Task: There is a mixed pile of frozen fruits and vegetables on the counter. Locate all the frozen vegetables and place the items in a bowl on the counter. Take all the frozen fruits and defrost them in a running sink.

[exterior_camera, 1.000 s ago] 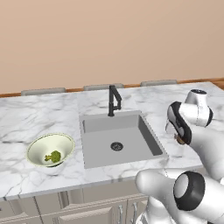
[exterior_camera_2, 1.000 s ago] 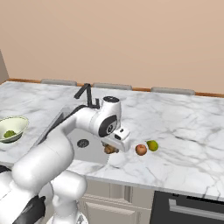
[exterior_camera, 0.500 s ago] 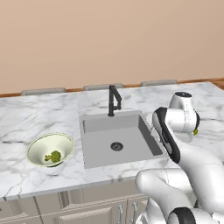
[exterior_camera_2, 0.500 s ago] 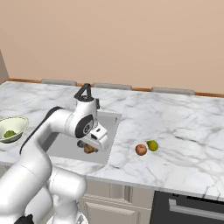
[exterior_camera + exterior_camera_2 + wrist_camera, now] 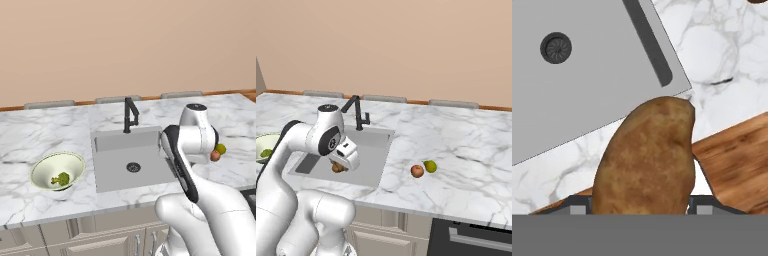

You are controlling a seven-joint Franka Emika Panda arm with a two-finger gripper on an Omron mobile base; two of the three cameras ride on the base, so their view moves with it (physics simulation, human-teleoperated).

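Note:
My gripper (image 5: 339, 167) is shut on the brown oblong potato (image 5: 337, 168), one of the frozen vegetables, above the sink's (image 5: 373, 150) near right part. In the hand view the potato (image 5: 647, 160) fills the space between the fingertips, over the sink's (image 5: 587, 65) corner and the counter's front edge. The pale bowl (image 5: 50, 167) stands left of the sink (image 5: 115, 167) with the green broccoli (image 5: 61, 179) inside. The frozen fruits, a red apple (image 5: 417, 171) and a yellow-green pear (image 5: 430, 166), lie together on the counter (image 5: 466, 145) right of the sink.
A slim black faucet (image 5: 130, 114) rises at the back of the sink, and the round drain (image 5: 556, 47) shows in the basin. Wooden floor (image 5: 737, 160) lies beyond the counter's front edge. My white arm (image 5: 182, 160) hides the sink's right side in the left base view.
The arm has swung left with the potato, from the counter right of the sink to above the sink's near right part. Apple, pear and bowl have not moved.

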